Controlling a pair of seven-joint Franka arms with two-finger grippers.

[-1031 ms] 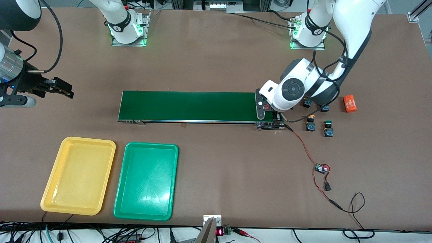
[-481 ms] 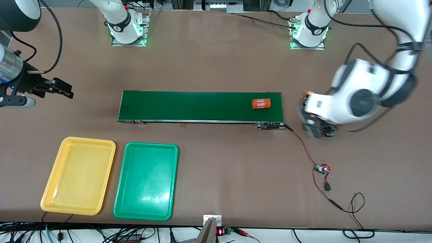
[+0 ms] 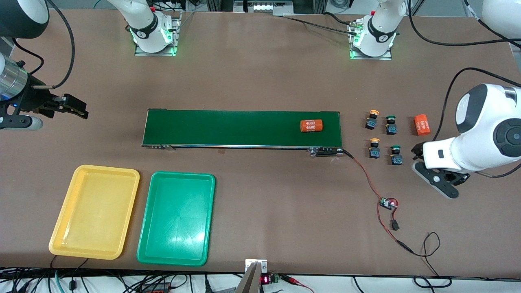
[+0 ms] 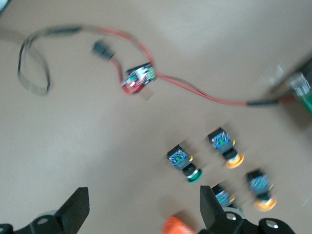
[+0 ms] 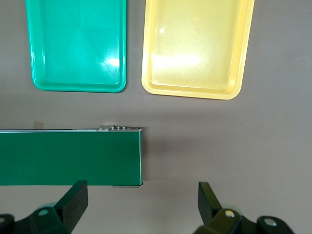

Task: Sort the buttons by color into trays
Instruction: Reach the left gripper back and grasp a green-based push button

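The orange cylinder (image 3: 311,125) lying on the dark-green conveyor belt (image 3: 228,128) reads "4680" twice. A second orange cylinder (image 3: 422,125) on the table (image 3: 260,81) carries similar digits, too small to read.

four buttons (image 4: 219,168), red wire (image 4: 195,90), open left hand (image 4: 144,214)

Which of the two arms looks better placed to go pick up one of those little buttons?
The left. Its open tool is beside the buttons, while the right tool, also open, waits at the table's right-arm end, above the conveyor's end there.
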